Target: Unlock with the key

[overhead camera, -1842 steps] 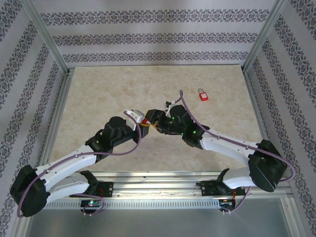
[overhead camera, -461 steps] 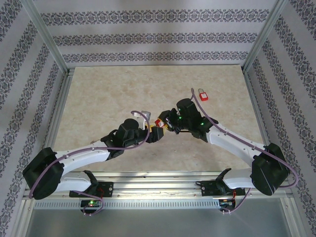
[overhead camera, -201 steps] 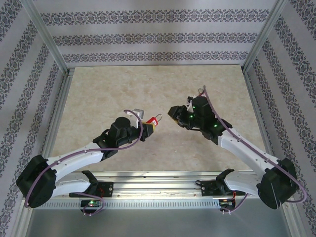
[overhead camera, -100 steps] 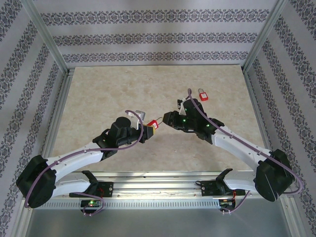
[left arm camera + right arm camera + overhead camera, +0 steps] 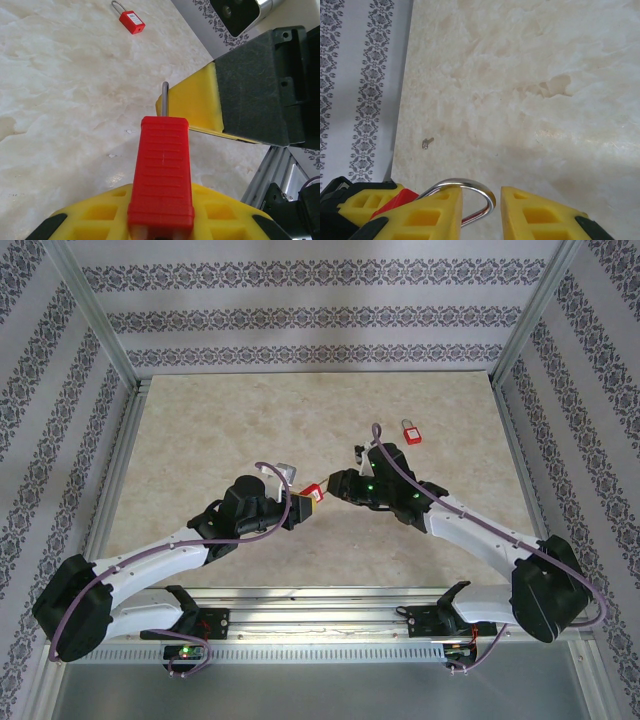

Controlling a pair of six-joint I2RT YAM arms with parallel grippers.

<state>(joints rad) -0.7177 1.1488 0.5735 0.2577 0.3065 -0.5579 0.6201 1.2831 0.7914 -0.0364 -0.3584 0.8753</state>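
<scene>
A red padlock (image 5: 310, 496) is held above the table, and my left gripper (image 5: 301, 504) is shut on its body (image 5: 162, 165). The steel shackle (image 5: 476, 185) points toward my right gripper (image 5: 336, 486). In the right wrist view the shackle loop sits between the yellow fingers (image 5: 427, 215), against the left one and with a thin gap to the right one. That gripper (image 5: 480, 200) is open. The left wrist view shows a right finger (image 5: 195, 107) just beyond the shackle tip (image 5: 164, 92). I cannot make out the key; a tiny metal piece (image 5: 427, 143) lies on the table near the left wall.
A second red padlock (image 5: 411, 432) lies flat at the back right of the marble-look table (image 5: 220, 430), also visible in the left wrist view (image 5: 132, 22). Patterned walls and aluminium posts (image 5: 95, 315) enclose the table.
My right gripper has shifted a little sideways and down beside the padlock and now straddles its shackle. The left gripper has stayed put with the padlock in it.
</scene>
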